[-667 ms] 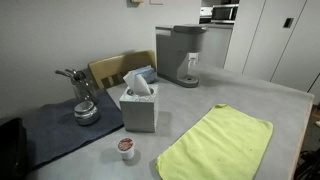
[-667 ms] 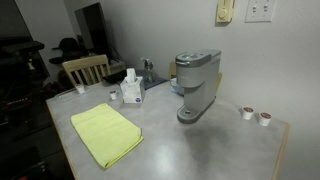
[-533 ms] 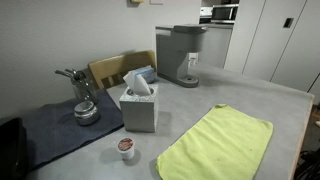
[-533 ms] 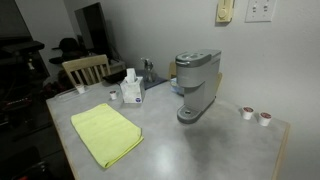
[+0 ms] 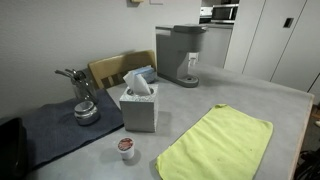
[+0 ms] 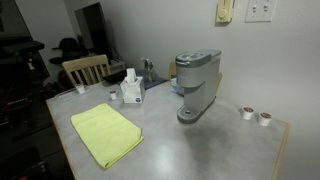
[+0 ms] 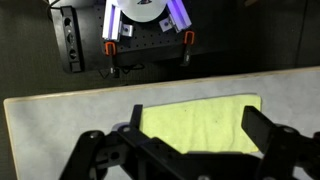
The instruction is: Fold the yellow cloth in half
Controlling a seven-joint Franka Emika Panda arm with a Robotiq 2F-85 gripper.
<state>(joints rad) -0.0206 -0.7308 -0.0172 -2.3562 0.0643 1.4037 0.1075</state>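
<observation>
The black metal two-fingered gripper (image 7: pixel 192 128) fills the lower edge of the wrist view, pointing downward, its jaws spread wide apart and gripping nothing.

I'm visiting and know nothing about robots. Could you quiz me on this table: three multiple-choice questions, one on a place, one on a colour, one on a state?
1. Where is the tissue box? A between the dark mat and the yellow cloth; B on the cloth; C on the floor.
2. What colour is the cloth? A red; B white; C lime-yellow.
3. How is the gripper? A shut on the cloth; B open, empty; C shut on the tissue box.
Answers: A, mat on one side, cloth on the other; C, bright against the table; B, its fingers stand apart above the cloth.
</observation>
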